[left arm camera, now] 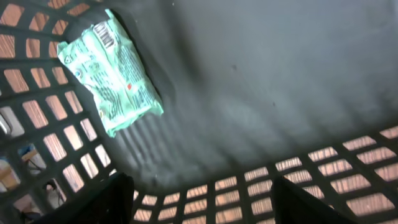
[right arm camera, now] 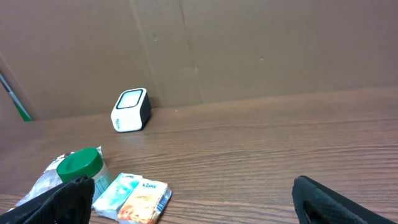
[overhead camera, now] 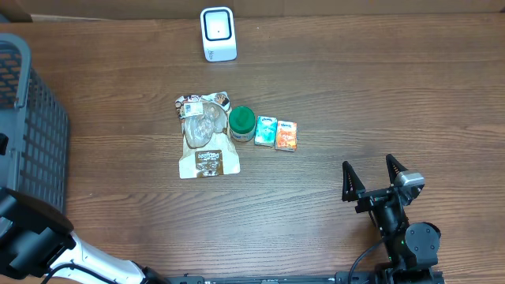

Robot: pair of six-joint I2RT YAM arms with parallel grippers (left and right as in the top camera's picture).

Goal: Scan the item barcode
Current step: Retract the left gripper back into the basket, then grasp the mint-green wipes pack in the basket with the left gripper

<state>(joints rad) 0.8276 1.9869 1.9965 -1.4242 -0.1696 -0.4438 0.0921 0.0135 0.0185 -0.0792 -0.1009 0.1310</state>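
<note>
one green packet [left arm camera: 109,68] sits in the basket [left arm camera: 261,74], my left hand [left arm camera: 205,196] and right hand [overhead camera: 368,166] both released, four items [overhead camera: 242,122] on the desk [overhead camera: 355,95] seemingly left to scan.

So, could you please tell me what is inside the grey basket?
One green packet lies on the basket floor by the lattice wall, barcode facing up. The floor seen around it is bare; anything beneath the packet or beyond the frame is hidden.

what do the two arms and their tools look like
The right arm is matt black with round joints, a grey block at the wrist and a black cable at its base. The right tool has two black pointed fingers. The left arm has a white link behind a black boxy one. The left tool shows dark fingers.
</note>
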